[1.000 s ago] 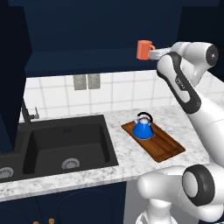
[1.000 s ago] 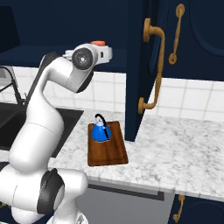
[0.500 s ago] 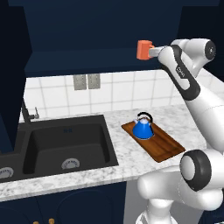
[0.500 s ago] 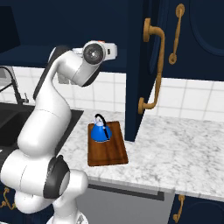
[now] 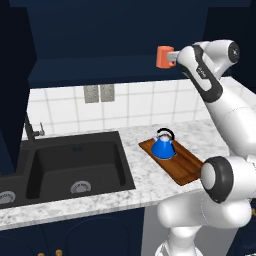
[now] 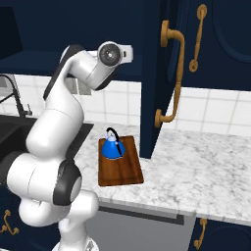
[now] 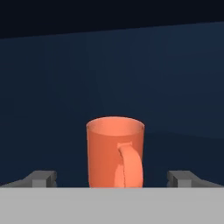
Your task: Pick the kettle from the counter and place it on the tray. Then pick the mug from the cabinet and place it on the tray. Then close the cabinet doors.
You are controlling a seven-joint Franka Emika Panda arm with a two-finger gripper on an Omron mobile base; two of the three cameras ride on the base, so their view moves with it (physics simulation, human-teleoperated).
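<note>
Left base view: plain orange-red cylindrical mug (image 5: 163,57) sits at the two-finger gripper (image 5: 171,57), high in front of the dark navy wall cabinet (image 5: 115,35). Hand view: mug upright, handle toward camera, between spread fingertips (image 7: 43,179); contact not discernible, so grip state unclear. Right base view: small blue cone-shaped kettle (image 6: 112,146) on the brown wooden tray (image 6: 120,171).

We see the pincer (image 7: 112,177) high up in front of the cabinet (image 5: 100,35), its fingers spread wide with the mug (image 7: 115,151) between them, gaps on both sides. Below, the kettle (image 5: 163,146) takes the tray's (image 5: 187,165) far end; the near end lies bare. The open cabinet door (image 6: 157,73) juts over the bench (image 6: 206,171) just beside the tray.
</note>
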